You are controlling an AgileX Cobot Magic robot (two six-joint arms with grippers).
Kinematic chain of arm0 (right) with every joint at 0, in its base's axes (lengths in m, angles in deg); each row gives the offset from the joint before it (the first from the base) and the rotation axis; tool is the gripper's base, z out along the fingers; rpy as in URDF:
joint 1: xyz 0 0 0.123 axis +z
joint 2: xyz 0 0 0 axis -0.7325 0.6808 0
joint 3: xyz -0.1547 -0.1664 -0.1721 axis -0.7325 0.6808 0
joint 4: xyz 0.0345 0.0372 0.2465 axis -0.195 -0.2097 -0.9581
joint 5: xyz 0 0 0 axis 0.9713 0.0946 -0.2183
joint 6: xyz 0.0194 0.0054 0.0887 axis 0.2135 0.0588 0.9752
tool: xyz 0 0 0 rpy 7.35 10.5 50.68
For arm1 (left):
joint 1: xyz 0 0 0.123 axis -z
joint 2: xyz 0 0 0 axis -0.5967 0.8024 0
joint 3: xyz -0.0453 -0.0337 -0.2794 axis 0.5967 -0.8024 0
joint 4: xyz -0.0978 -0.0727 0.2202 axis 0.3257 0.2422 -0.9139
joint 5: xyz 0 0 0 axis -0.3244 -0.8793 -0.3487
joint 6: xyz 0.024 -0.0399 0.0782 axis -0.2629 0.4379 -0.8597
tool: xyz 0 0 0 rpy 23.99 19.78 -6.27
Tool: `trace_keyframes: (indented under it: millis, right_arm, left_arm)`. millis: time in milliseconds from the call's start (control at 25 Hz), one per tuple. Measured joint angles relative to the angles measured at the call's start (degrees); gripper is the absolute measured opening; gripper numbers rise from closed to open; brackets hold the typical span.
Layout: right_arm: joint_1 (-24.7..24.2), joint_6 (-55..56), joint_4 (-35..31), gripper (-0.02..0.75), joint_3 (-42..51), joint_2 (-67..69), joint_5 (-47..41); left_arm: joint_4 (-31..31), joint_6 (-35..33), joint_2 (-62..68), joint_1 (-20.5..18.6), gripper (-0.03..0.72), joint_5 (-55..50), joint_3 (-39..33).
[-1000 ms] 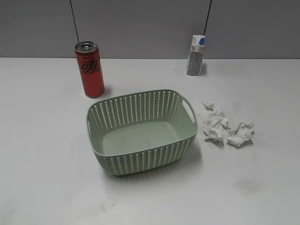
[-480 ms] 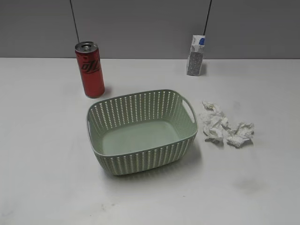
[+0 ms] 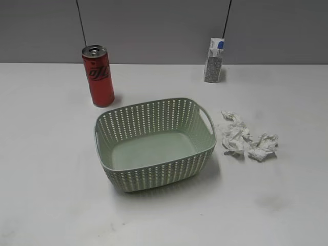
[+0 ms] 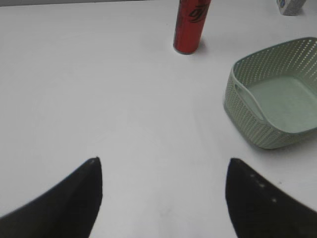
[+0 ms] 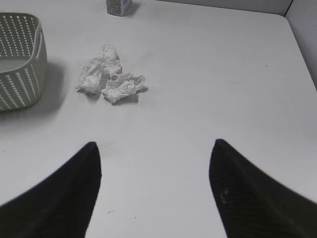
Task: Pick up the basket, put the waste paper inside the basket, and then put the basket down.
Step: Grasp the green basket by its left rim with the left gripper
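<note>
Nearest the cameras, the left gripper (image 4: pixel 163 171) and the right gripper (image 5: pixel 154 153) are both seen with fingers spread wide, nothing between them, each held above bare white table (image 3: pixel 51 195); neither arm is visible in the exterior view, so both are judged to be well back from the work. Next out, the basket (image 3: pixel 154 154) is found upright and empty near the table's middle, ahead and to the right in the left wrist view. Thin perforated plastic is noted, so it is judged light, fairly stiff but with some flex in the walls, and likely to slide if pushed; a hold at a cut-out handle or over the rim at a short end is judged soundest. Just beside its right end, apart from it, the waste paper (image 3: pixel 248 141) is recorded as a small cluster of crumpled white wads; whether there are two or three cannot be told for certain. These are judged very light, soft and compressible, best pinched from above through the bulk of a wad. Farthest back, a red can (image 3: pixel 98 76) and a small carton (image 3: pixel 214 60) are standing upright, well apart.
</note>
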Motion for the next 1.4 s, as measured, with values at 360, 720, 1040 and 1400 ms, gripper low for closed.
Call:
trace_keyframes:
  millis: [360, 720, 1040, 1400]
  right_arm:
    - [0.0, 0.0, 0.0, 0.517, 0.0, 0.0, 0.0]
    - [0.0, 0.0, 0.0, 0.517, 0.0, 0.0, 0.0]
    - [0.0, 0.0, 0.0, 0.517, 0.0, 0.0, 0.0]
    - [0.0, 0.0, 0.0, 0.517, 0.0, 0.0, 0.05]
  left_arm:
    - [0.86, 3.38, 19.66, 5.58, 0.588, 0.95, 8.95]
    - [2.24, 4.56, 44.72, 12.22, 0.545, 1.57, 16.38]
    - [5.74, 6.78, 65.46, 12.71, 0.541, 3.55, 25.14]
    - [12.16, 11.55, 80.03, 12.71, 0.538, 10.46, 27.41]
